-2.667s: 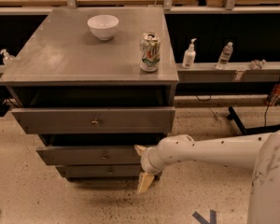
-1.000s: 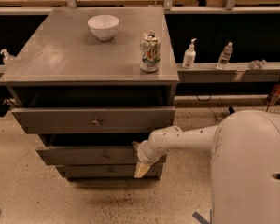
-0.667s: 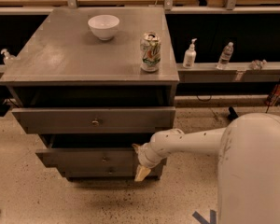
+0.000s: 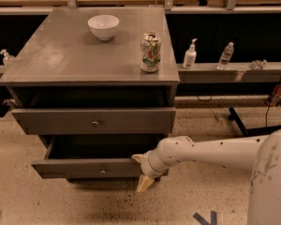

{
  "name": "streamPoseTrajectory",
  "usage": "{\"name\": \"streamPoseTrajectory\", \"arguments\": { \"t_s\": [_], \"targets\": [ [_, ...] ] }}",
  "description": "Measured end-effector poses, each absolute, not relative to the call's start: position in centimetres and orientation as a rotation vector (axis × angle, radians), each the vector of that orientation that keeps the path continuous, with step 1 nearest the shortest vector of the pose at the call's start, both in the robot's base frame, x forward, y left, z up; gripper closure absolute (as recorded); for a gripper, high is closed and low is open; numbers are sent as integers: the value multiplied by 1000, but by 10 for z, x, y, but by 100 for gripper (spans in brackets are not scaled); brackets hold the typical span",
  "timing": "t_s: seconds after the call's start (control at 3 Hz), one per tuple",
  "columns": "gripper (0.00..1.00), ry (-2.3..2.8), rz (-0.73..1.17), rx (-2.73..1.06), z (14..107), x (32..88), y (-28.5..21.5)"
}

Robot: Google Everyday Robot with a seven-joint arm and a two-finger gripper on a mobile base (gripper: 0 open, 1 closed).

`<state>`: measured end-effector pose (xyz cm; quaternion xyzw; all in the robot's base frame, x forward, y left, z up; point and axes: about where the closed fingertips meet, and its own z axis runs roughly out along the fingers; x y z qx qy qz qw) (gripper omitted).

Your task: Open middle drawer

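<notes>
My end effector (image 4: 141, 171) sat at the right end of the middle drawer (image 4: 84, 168), fingers (image 4: 144, 183) apart, one above its front, one below. The drawer stuck out partway (just under the top drawer (image 4: 61, 121)). Pulling from one side might jam it crooked.

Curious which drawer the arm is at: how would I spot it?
Find the grey cabinet with a bowl and can on top. The middle drawer is directly under the top drawer, with the gripper at its right end. It is pulled out farthest, with a duller knob.
</notes>
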<state>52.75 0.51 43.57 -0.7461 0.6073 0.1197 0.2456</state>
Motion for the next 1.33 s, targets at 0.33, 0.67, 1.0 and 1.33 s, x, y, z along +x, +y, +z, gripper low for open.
{"name": "streamPoseTrajectory", "arguments": {
  "t_s": [0.33,0.67,1.0,1.33],
  "targets": [
    [24,1631,347,-2033,450,508,5],
    [23,1620,358,-2027,455,502,3],
    [23,1619,347,-2019,455,516,0],
    [24,1685,352,-2016,434,549,-4]
  ]
}}
